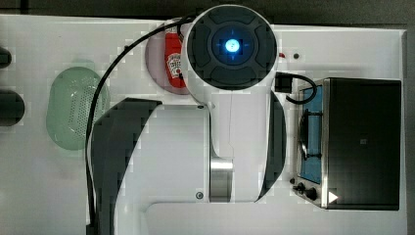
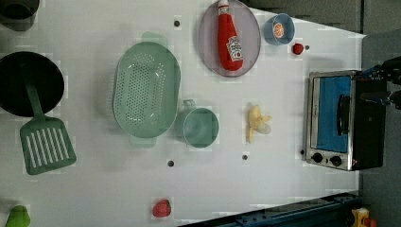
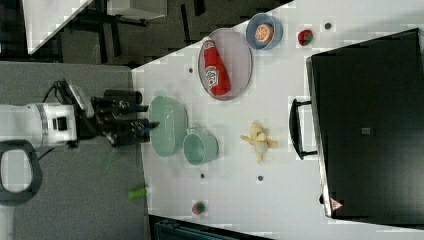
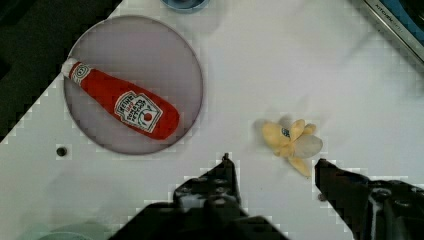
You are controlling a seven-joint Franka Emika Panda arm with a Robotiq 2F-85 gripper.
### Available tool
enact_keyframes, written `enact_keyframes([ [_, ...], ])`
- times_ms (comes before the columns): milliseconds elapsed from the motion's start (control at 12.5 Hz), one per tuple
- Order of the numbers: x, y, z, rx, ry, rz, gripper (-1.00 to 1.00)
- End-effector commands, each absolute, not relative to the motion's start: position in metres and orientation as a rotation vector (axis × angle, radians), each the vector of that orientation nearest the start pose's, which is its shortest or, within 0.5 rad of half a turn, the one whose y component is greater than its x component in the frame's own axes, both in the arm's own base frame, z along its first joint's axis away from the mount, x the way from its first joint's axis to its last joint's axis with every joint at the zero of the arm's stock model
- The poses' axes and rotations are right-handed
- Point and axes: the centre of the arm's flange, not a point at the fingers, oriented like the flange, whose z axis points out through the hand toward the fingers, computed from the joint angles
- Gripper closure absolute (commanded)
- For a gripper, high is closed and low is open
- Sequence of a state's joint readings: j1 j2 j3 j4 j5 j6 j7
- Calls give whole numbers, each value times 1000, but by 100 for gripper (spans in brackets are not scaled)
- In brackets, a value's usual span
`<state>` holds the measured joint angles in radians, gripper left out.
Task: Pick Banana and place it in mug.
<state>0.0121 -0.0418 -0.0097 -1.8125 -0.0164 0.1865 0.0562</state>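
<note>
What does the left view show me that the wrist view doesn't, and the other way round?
Left view alone: the mug, a green spatula, a black pan and two strawberries.

Wrist view alone: the end effector, open, close above the table.

Both: the banana, peeled and lying loose on the white table, and the ketchup bottle on its plate.

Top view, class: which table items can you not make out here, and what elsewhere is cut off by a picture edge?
- Top view: the arm covers the table's middle, hiding the banana and mug, and part of the ketchup bottle.
- Left view: the green item in the bottom left corner is cut off.
- Wrist view: the blue bowl is cut off.
</note>
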Motion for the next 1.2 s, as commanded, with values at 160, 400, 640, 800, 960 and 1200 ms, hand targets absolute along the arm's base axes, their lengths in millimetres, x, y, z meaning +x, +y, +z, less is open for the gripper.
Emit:
enact_keyframes([
  [160,419,-45,590,-2872,1289,116,-76],
  [400,422,-40,539,-2911,1244,218,-100],
  [640,437,-32,470,-2969,1097,196,-100],
  [800,448,-28,418,-3019,932,149,-100],
  [960,455,-28,371,-3066,733,120,-100],
  [1200,466,-27,309,-3128,344,86,-100],
])
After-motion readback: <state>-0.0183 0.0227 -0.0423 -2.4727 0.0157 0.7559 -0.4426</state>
